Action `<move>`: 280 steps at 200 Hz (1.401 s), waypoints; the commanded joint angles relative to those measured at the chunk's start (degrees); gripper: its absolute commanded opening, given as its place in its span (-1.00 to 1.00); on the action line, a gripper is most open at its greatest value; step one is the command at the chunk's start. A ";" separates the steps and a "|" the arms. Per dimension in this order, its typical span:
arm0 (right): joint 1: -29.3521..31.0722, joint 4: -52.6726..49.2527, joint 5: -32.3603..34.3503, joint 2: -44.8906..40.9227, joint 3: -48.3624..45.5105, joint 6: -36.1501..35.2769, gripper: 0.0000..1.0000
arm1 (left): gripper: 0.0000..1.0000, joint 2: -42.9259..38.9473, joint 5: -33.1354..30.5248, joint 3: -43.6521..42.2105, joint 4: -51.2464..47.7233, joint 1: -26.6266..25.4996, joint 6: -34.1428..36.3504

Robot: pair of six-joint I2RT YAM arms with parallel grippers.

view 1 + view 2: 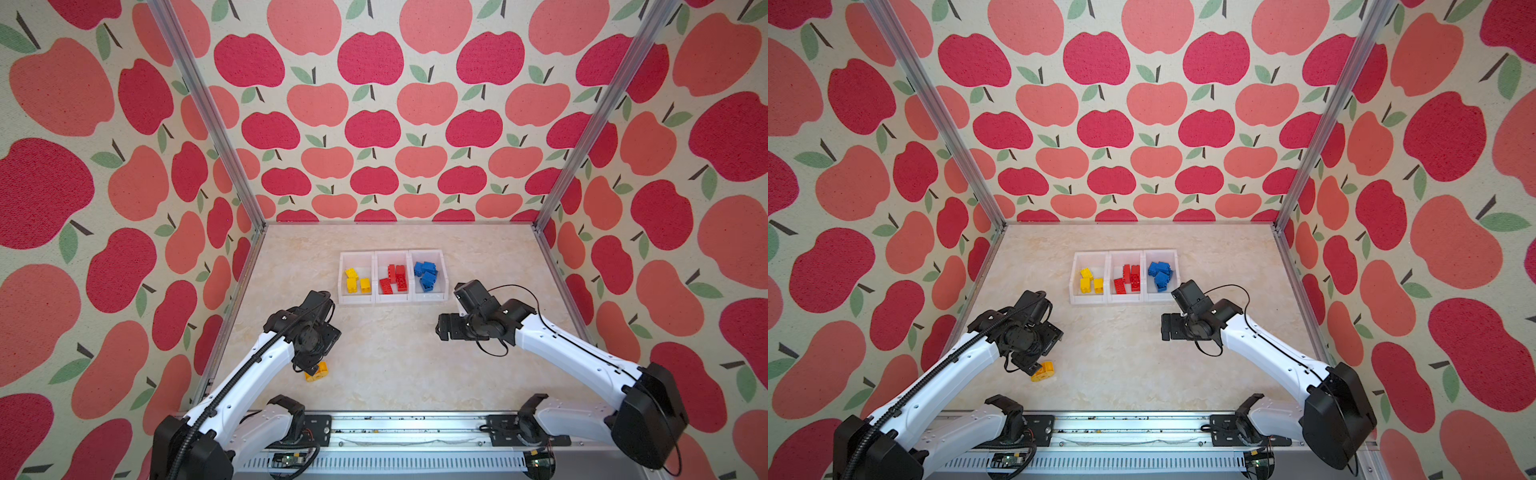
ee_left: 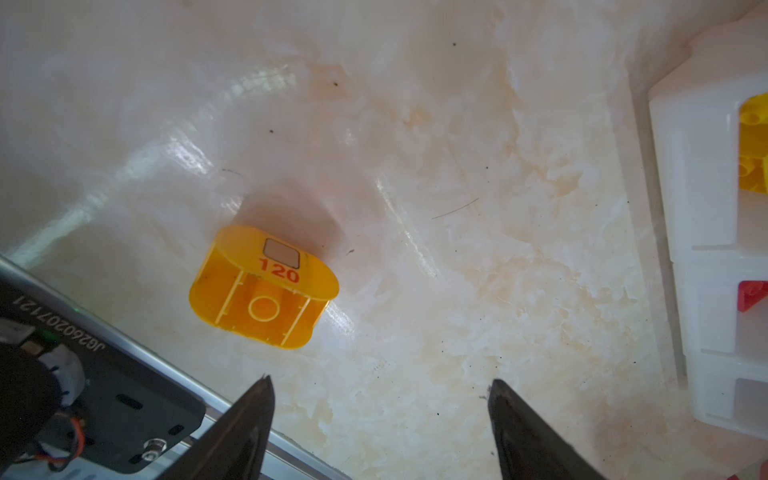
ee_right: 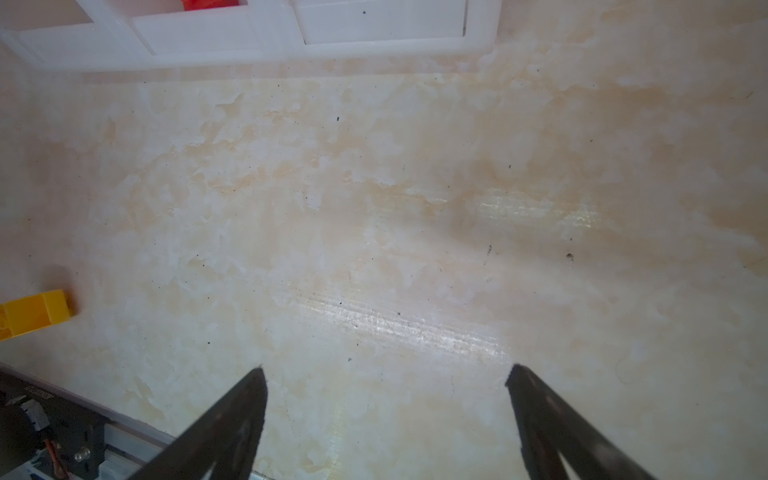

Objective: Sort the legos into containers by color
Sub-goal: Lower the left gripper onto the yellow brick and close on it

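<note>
One rounded yellow lego [image 2: 264,286] lies near my left gripper [image 2: 379,380], jaws apart; right gripper [image 3: 386,368] likewise apart, empty.

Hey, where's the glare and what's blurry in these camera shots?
Left wrist view: glare streaks on the table, yellow rounded piece sharp, containers soft. Right wrist view: bright sheen on the table. Both top views: even light, everything sharp.
</note>
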 commanded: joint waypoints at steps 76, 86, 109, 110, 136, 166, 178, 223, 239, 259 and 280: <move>-0.71 -1.25 -1.32 0.81 2.47 -1.99 0.88 | 0.60 -2.42 1.18 -4.75 -8.04 0.40 -27.64; -0.71 -1.37 -1.32 0.79 2.41 -1.93 0.88 | 0.60 -1.67 0.83 -4.88 -6.83 0.55 -28.13; -0.71 -1.64 -1.32 0.79 2.45 -1.93 0.88 | 0.61 0.17 0.71 -5.20 -5.24 1.44 -28.83; -0.71 -1.64 -1.32 0.80 2.48 -1.96 0.88 | 0.61 0.21 0.65 -5.24 -5.21 1.50 -28.92; -0.80 -1.84 -1.40 0.89 2.41 -2.00 0.89 | 0.62 0.69 0.56 -6.23 -5.13 2.50 -30.95; -0.97 -1.84 -1.61 1.16 2.50 -2.08 0.89 | 0.62 -0.10 -0.40 -7.11 -5.12 2.88 -34.45; -1.14 -1.89 -1.77 1.53 2.51 -2.18 0.89 | 0.62 0.02 -0.56 -7.50 -4.75 2.96 -35.68; -1.23 -2.01 -2.33 2.75 3.68 -2.61 0.90 | 0.62 1.57 -0.12 -9.24 -1.91 4.20 -37.80; -1.24 -2.21 -2.32 2.96 3.89 -2.82 0.90 | 0.62 1.99 -0.60 -9.44 -1.14 4.83 -38.09; -1.30 -2.27 -2.41 3.21 3.91 -2.81 0.90 | 0.62 2.93 -1.10 -9.74 -0.16 5.83 -37.95; -1.28 -2.26 -2.47 3.35 3.82 -2.66 0.90 | 0.62 4.13 -0.95 -10.34 1.28 6.73 -37.61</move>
